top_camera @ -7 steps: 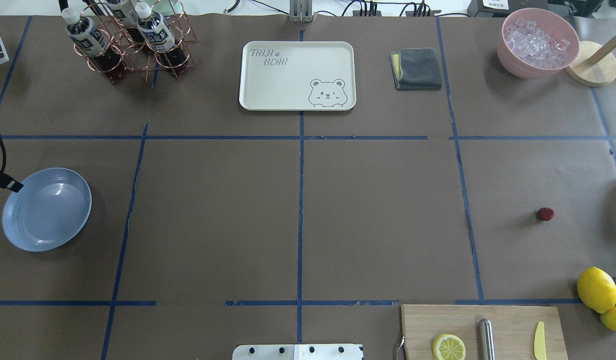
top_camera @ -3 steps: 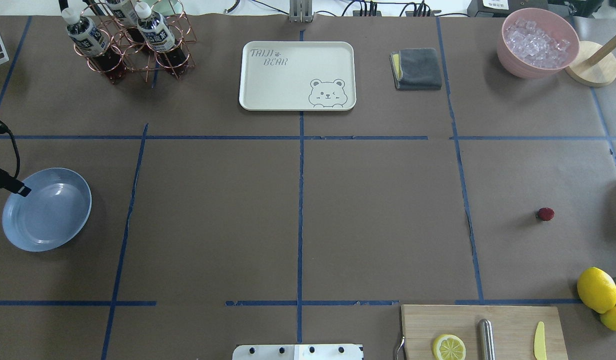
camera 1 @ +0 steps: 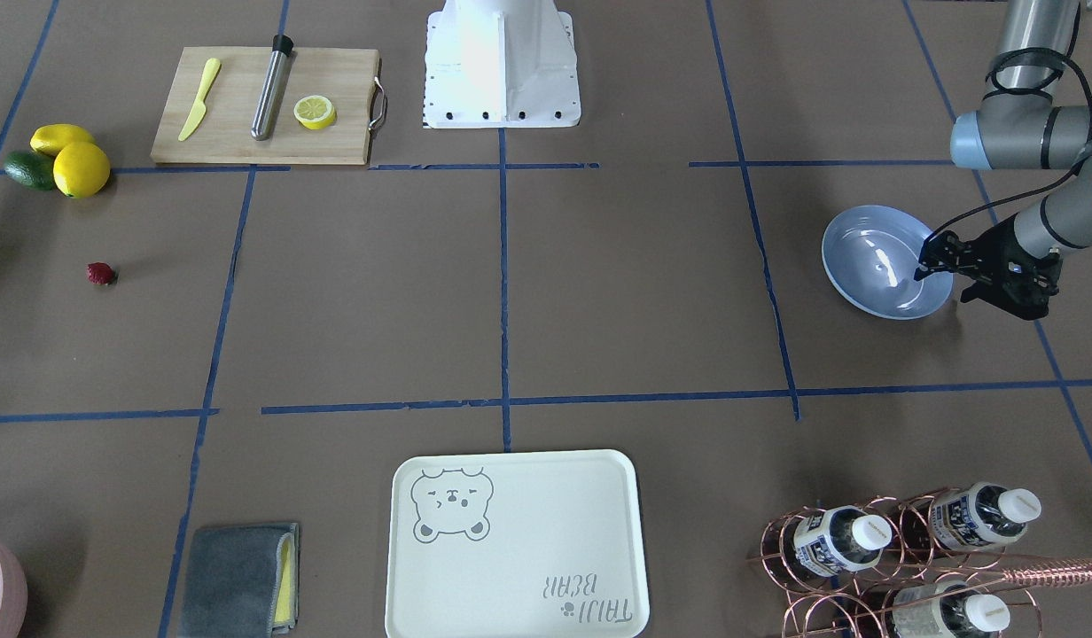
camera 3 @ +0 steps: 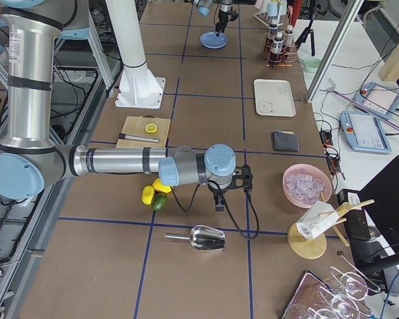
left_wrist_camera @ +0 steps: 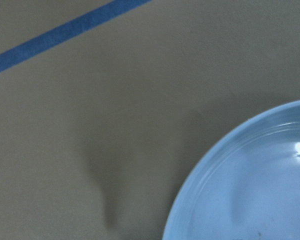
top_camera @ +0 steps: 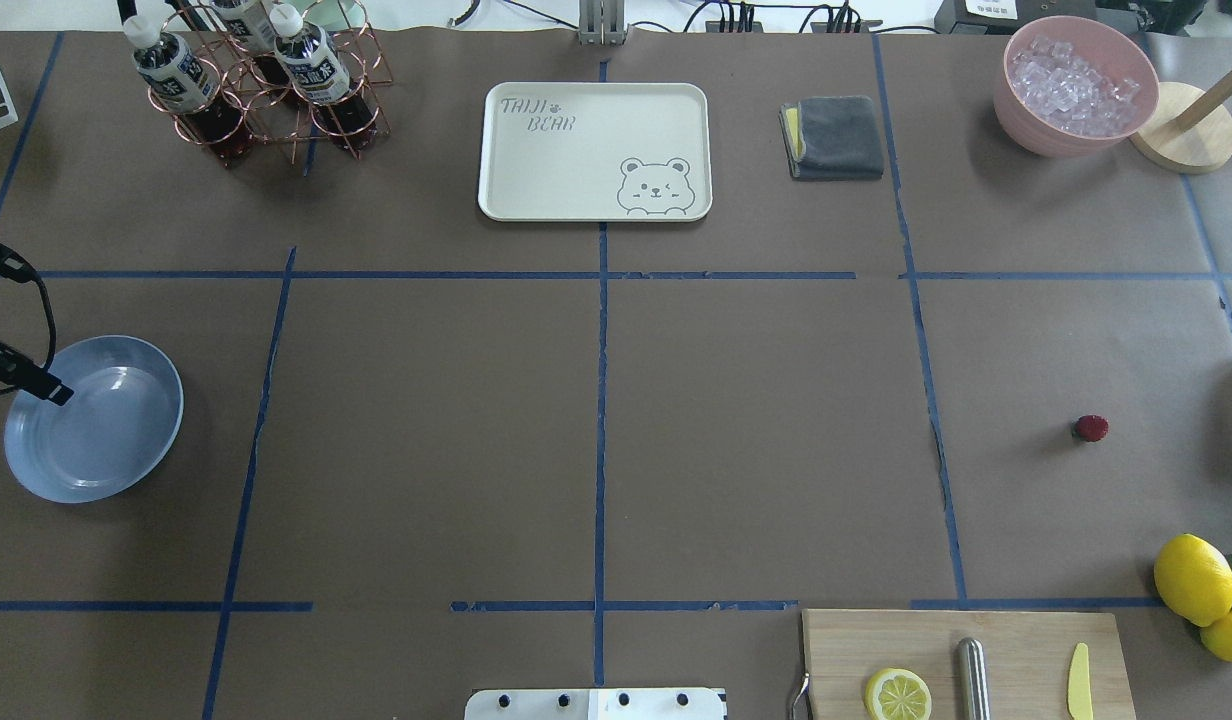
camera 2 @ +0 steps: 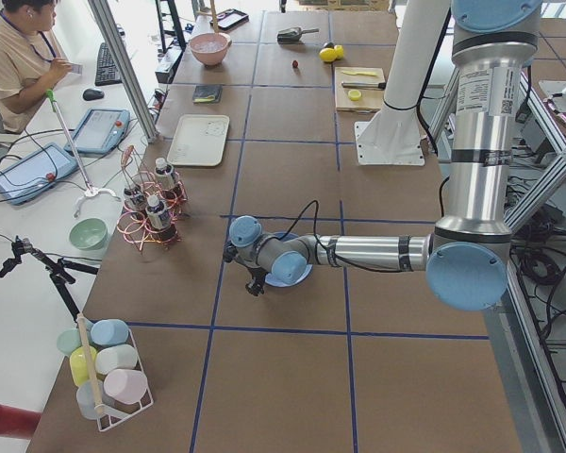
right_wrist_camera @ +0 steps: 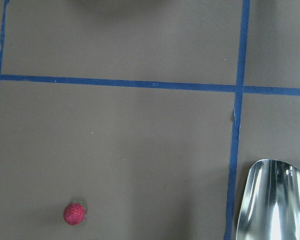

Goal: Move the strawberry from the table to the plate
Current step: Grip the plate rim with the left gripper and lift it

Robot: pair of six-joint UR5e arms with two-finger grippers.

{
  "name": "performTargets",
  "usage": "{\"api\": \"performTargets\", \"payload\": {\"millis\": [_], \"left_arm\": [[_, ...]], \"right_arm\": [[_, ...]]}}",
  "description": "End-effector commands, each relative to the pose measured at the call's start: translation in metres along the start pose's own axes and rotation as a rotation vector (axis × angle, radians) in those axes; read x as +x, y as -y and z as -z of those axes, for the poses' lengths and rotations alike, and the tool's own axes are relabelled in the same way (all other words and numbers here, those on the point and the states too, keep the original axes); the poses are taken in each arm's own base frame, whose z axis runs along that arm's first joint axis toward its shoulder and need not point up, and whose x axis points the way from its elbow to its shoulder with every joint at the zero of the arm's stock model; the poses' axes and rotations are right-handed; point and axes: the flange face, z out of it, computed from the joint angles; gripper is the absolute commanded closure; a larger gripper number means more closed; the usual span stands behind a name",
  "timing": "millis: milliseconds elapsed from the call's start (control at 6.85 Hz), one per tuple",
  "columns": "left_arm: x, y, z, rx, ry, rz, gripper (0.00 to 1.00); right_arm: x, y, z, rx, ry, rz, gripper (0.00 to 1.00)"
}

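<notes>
Left tool (camera 1: 925,259) hangs low over the outer rim of the plate (camera 1: 874,266), at the far left end of the bench (top_camera: 756,420). Its fingers are spread: the wrist camera looking down there catches two separate finger shadows, one on the brown paper and a fainter one inside the blue plate. Over at the other end, the strawberry (top_camera: 1090,428) sits alone on the bare paper, well apart from the plate and with most of the taped grid between them. It lies a little beyond the lemons (top_camera: 1193,578) and the cutting board (top_camera: 966,660). From the side, the right tool (camera 3: 220,205) points down above the bench near those lemons, and its fingers are spread wide open. Its wrist camera shows the strawberry low in the left of its view, with a shiny metal scoop (right_wrist_camera: 270,200) at the lower right.
</notes>
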Motion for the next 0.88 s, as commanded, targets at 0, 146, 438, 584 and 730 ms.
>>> {"api": "performTargets", "payload": {"millis": [0,146,438,584,730], "left_arm": [[0.002,0.000,0.001,0.002,-0.001,-0.007,1.00],[0.002,0.000,0.001,0.003,-0.002,-0.007,1.00],[0.024,-0.005,0.010,-0.012,-0.180,-0.010,1.00],[0.055,0.011,0.031,0.003,-0.260,0.037,1.00],[0.094,0.032,0.065,0.041,-0.282,0.132,1.00]], "right_arm": [[0.000,0.000,-0.001,-0.001,0.001,0.000,0.00],[-0.001,0.000,-0.001,-0.003,0.002,0.000,0.00],[0.000,-0.001,-0.001,-0.003,0.002,0.001,0.00],[-0.001,0.000,-0.001,-0.002,0.002,0.002,0.00],[-0.001,0.000,-0.001,-0.001,0.002,0.004,0.00]]}}
